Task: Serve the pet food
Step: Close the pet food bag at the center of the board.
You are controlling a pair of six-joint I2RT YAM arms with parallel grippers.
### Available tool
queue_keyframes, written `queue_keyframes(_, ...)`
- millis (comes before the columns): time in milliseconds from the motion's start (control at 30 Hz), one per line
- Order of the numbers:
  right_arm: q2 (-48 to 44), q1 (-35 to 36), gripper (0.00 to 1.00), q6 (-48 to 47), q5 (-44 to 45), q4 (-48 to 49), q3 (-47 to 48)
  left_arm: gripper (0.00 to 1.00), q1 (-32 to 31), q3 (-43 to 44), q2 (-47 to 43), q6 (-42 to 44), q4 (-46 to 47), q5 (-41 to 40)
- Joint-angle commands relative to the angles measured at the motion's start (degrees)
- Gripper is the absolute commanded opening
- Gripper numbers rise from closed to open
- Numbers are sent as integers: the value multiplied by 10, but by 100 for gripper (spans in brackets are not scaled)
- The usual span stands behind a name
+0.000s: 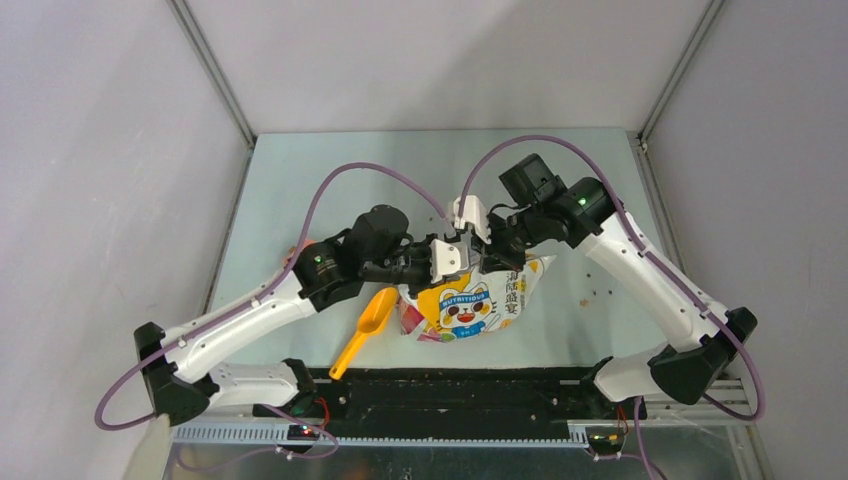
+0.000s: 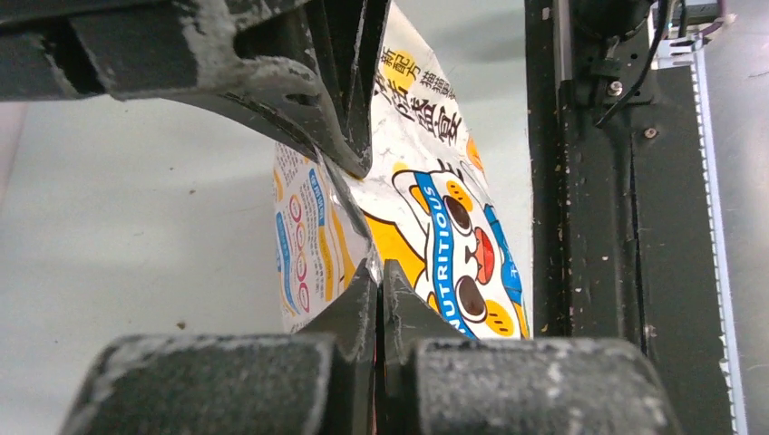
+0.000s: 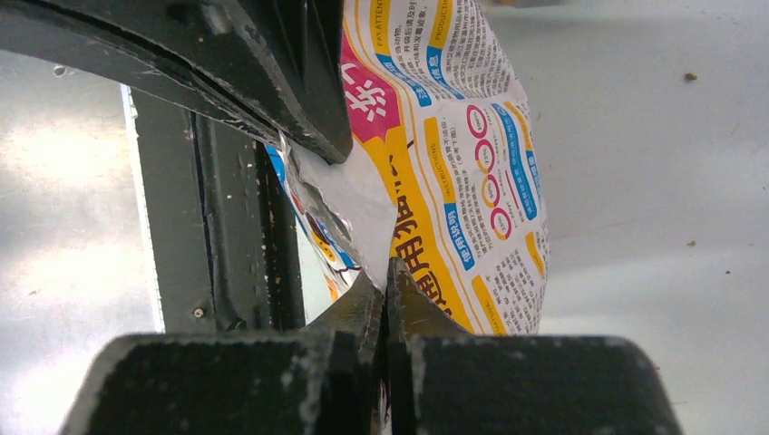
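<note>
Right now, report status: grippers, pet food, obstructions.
Left gripper and right gripper shut on bag, far edge. Pet food not seen; brown specks right of bag. Yellow scoop beside bag, untouched.

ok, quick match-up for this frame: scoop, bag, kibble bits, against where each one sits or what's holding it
1. scoop
2. bag
3. kibble bits

A. pinched at its top edge by the left gripper and the right gripper
B. scattered on the table, on the right arm's side of the bag
C. lying flat on the table, on the left arm's side of the bag

Pairs: 1-C, 2-A, 3-B
</note>
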Motion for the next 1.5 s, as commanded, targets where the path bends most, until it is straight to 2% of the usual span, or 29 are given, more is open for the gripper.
queue_keyframes(0, -42, -16, 0, 3, -86, 53, 54, 0, -16, 4, -8, 3, -15, -26)
queue_keyframes(100, -48, -15, 0, -67, -64, 16, 40, 0, -17, -8, -28, -1, -3, -29)
queue_keyframes(167, -54, -9, 23, -119, -24, -14, 16, 0, -17, -13, -42, 0, 4, -25)
queue_keyframes(233, -54, -2, 35, -144, 22, -29, -15, 0, -17, -13, -53, -2, 12, -18)
queue_keyframes(300, -49, -1, 40, -141, 56, -30, -22, 0, -17, -9, -57, -1, 10, -10)
queue_keyframes(400, -48, -4, 37, -154, 83, -29, -23, 0, -17, -5, -57, 0, 4, -8)
queue_keyframes(467, -53, -8, 19, -162, 83, -30, -22, 0, -18, -5, -56, -2, 4, -14)
queue_keyframes(500, -56, -8, 3, -163, 83, -29, -19, 0, -17, -5, -56, -2, 3, -16)
queue_keyframes(567, -61, -12, 0, -161, 77, -31, -14, 0, -17, -5, -56, -2, 5, -15)
queue_keyframes(667, -71, -18, 0, -155, 79, -26, -12, 0, -17, -3, -56, -1, 3, -8)
queue_keyframes(733, -81, -25, 15, -149, 95, -12, -20, 0, -17, -3, -59, -1, 1, -7)
queue_keyframes(767, -88, -30, 27, -151, 106, -11, -27, 0, -17, -3, -61, -1, 1, -7)
queue_keyframes(833, -94, -41, 33, -165, 116, -17, -35, 0, -17, -5, -64, -1, 0, -6)
queue_keyframes(933, -95, -54, 31, -178, 117, -39, -37, 0, -17, -6, -67, 2, 0, -3)
queue_keyframes(967, -94, -58, 19, -180, 118, -43, -36, 0, -17, -7, -68, 2, 0, -3)
queue_keyframes(1033, -89, -64, 1, -178, 118, -51, -30, 0, -17, -6, -69, 3, -1, -6)
queue_keyframes(1067, -86, -66, 0, -176, 115, -51, -24, 0, -17, -7, -71, 3, -1, -7)
queue_keyframes(1233, -74, -80, 0, -155, 116, -47, -10, 0, -17, -12, -79, 3, 2, -12)
queue_keyframes(1300, -79, -84, 15, -150, 125, -31, -18, 0, -17, -14, -83, 5, 2, -14)
queue_keyframes(1333, -85, -85, 27, -154, 131, -30, -27, 0, -17, -15, -87, 6, 3, -15)
queue_keyframes(1400, -93, -86, 34, -179, 139, -33, -46, 0, -17, -18, -92, 7, 4, -16)
queue_keyframes(1467, -102, -92, 31, -201, 150, -32, -69, 0, -17, -21, -97, 8, 7, -16)
